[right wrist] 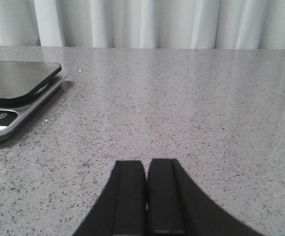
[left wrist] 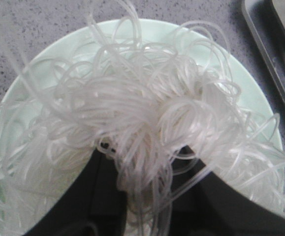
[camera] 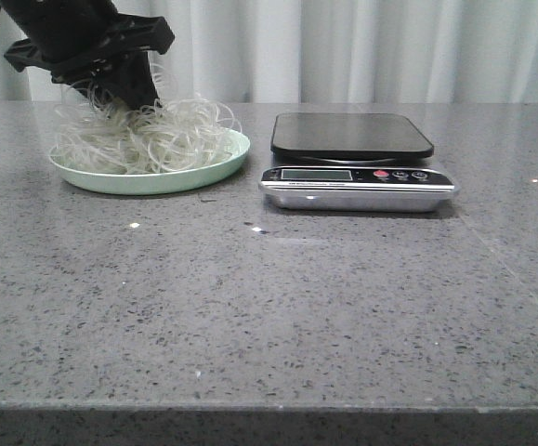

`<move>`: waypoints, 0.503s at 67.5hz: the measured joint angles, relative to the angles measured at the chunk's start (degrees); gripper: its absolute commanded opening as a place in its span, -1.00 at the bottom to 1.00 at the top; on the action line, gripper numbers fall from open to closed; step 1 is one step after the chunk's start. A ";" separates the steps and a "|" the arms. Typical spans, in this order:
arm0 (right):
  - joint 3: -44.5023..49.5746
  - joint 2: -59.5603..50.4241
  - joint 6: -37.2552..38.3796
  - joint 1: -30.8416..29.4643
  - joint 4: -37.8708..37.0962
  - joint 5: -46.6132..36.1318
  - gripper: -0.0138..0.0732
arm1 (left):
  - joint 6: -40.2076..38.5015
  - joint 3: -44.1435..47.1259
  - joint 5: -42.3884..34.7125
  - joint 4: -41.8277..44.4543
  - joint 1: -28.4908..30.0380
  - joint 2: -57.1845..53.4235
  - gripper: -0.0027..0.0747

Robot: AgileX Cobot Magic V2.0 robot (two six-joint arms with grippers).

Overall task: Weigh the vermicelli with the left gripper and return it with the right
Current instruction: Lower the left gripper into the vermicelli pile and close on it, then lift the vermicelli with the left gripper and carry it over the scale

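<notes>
The vermicelli (camera: 152,135) is a fluffy whitish tangle heaped on the pale mint-green plate (camera: 162,180) at the far left of the table. My left gripper (camera: 137,100) reaches down into the left part of the heap. In the left wrist view the left gripper (left wrist: 144,160) has its two black fingers closed on a bundle of strands of the vermicelli (left wrist: 132,98), over the plate (left wrist: 157,28). My right gripper (right wrist: 146,166) is shut and empty, low over bare table right of the scale; it is out of the front view.
A digital kitchen scale (camera: 352,136) with a dark platform and silver front stands right of the plate; it also shows in the right wrist view (right wrist: 16,81) and at the edge of the left wrist view (left wrist: 272,54). A pale curtain hangs behind the table.
</notes>
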 measured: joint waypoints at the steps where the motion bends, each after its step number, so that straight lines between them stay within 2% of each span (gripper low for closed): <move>1: 0.00 0.00 0.00 0.00 0.00 0.00 -0.33 | 0.00 -0.30 0.54 0.11 0.00 0.00 -0.57; 17: 0.00 0.00 0.00 0.00 0.00 0.00 -0.33 | 0.00 -4.47 6.17 0.83 0.00 -0.83 -0.58; 34: 0.00 0.00 0.00 0.00 0.00 0.00 -0.33 | 0.00 -11.11 7.81 0.70 0.00 -4.43 -0.58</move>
